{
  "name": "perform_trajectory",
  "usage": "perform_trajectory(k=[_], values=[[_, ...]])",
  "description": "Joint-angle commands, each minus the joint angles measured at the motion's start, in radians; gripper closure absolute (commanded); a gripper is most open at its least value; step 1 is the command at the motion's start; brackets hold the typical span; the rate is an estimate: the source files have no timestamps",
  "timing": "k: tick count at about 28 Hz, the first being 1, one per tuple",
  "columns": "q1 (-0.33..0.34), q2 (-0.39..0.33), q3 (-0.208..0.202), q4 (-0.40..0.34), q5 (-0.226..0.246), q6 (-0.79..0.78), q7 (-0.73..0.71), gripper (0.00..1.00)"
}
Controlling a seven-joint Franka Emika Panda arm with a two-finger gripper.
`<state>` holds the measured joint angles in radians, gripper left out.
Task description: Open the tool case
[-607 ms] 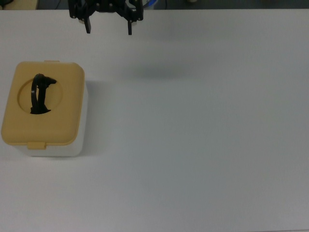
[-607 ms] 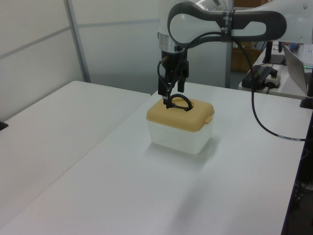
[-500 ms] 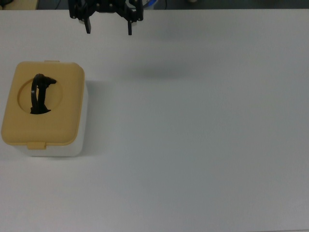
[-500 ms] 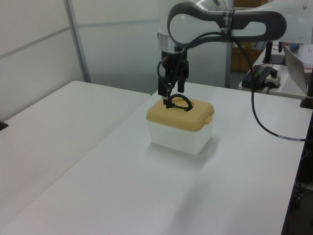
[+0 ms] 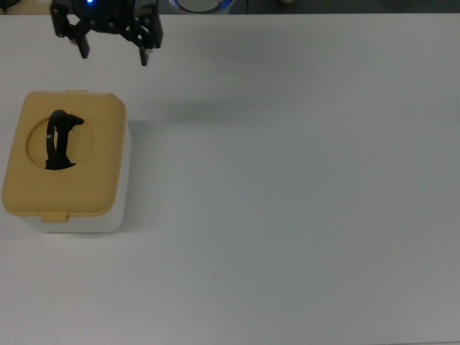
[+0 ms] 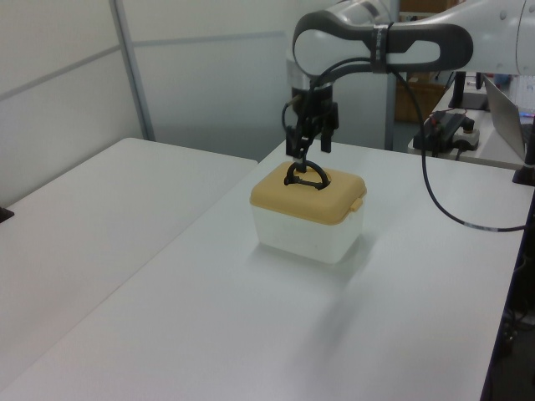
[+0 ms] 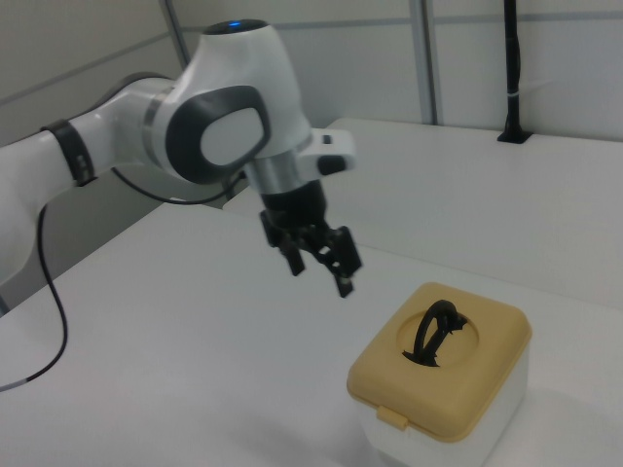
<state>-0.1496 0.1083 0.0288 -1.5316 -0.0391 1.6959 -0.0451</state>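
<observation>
Tool case [image 5: 65, 164] on white table [image 5: 302, 215]

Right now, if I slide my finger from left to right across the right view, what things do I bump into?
The robot's white arm → the gripper, hanging in the air → the tool case with its black handle, standing on the white table.
</observation>
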Motion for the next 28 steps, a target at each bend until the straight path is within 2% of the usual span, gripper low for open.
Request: perform_trajectory(k=[1, 6, 9, 16, 21, 24, 26, 27, 28], values=[[-0.09, 0.028, 0.0, 0.067, -0.001, -0.004, -0.085, 0.0], [-0.123, 0.076, 0.0, 0.067, -0.01, 0.054, -0.228, 0.0], [-0.14, 0.131, 0.0, 0.067, -0.013, 0.157, -0.288, 0.0], [-0.145, 0.206, 0.0, 0.067, -0.021, 0.277, -0.295, 0.0], [-0.145, 0.206, 0.0, 0.065, -0.019, 0.284, -0.297, 0.01], [-0.143, 0.208, 0.0, 0.064, -0.019, 0.286, -0.299, 0.1], [-0.142, 0.209, 0.002, 0.062, -0.019, 0.286, -0.299, 0.21], [-0.142, 0.209, 0.002, 0.061, -0.019, 0.286, -0.3, 0.38], [-0.142, 0.209, 0.002, 0.06, -0.018, 0.286, -0.3, 0.48]])
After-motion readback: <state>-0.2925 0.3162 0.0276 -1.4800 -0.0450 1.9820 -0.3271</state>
